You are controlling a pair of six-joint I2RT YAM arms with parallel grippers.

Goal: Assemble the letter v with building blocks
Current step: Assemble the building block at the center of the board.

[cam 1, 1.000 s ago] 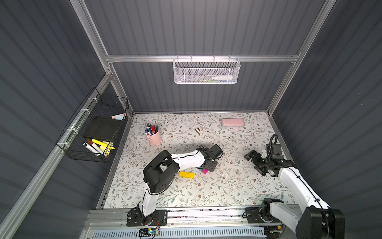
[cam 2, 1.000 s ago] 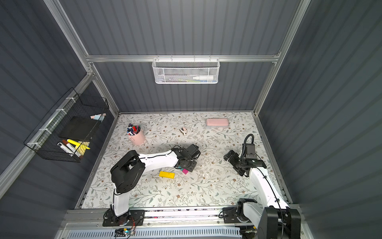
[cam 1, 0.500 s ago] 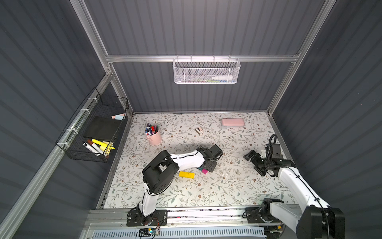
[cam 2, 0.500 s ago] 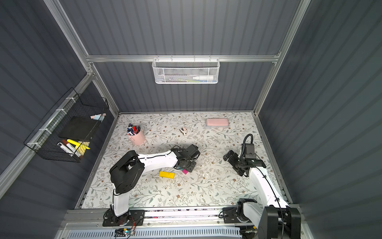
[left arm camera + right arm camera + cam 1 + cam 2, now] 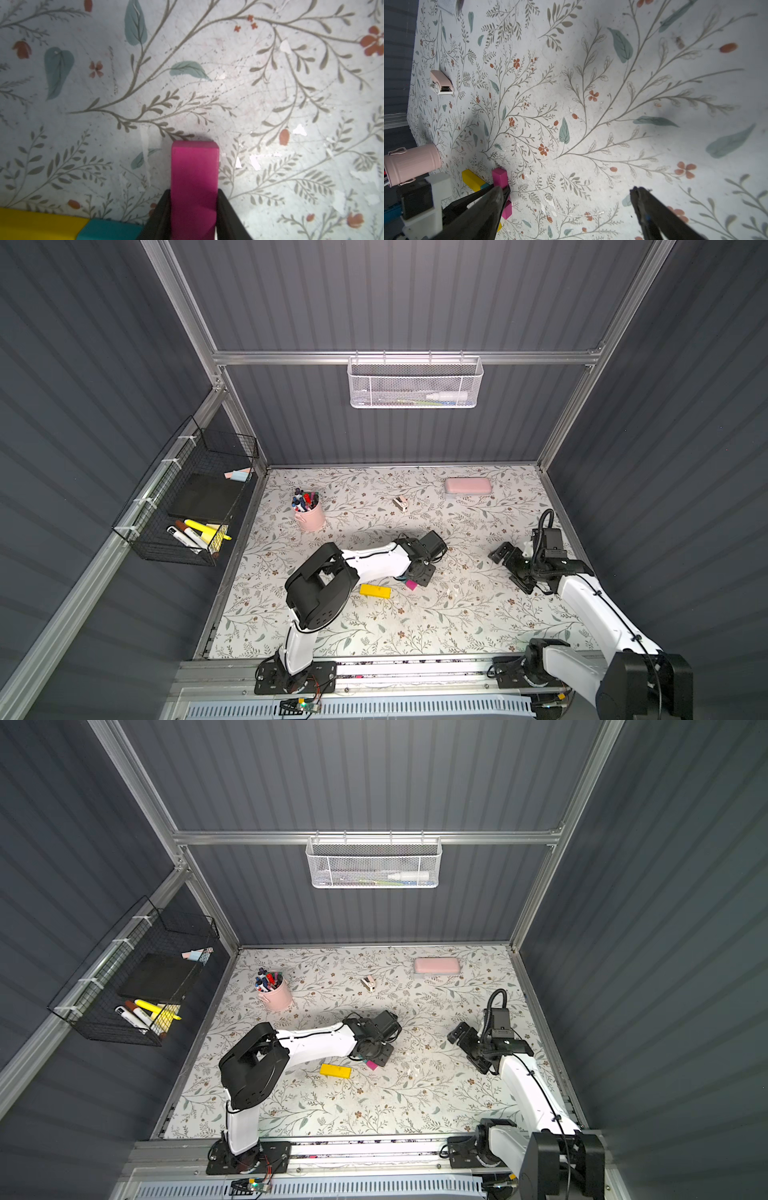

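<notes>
In the left wrist view my left gripper [image 5: 194,209] is shut on a magenta block [image 5: 194,182], which sticks out forward low over the floral mat. A yellow block [image 5: 37,224] and a teal block [image 5: 108,228] lie end to end beside it. The right wrist view shows this yellow block [image 5: 472,179] and the held magenta block [image 5: 499,177]. In both top views a yellow block [image 5: 375,590] [image 5: 335,1070] and the held magenta block [image 5: 411,584] [image 5: 372,1064] show by the left gripper [image 5: 417,576]. My right gripper [image 5: 513,568] [image 5: 570,191] is open and holds nothing, well to the right.
A pink pen cup [image 5: 309,516] stands at the back left. A pale pink case [image 5: 467,486] and a small stapler [image 5: 401,502] lie near the back. A black wire basket [image 5: 187,506] hangs on the left wall, a white mesh basket [image 5: 415,383] on the back wall.
</notes>
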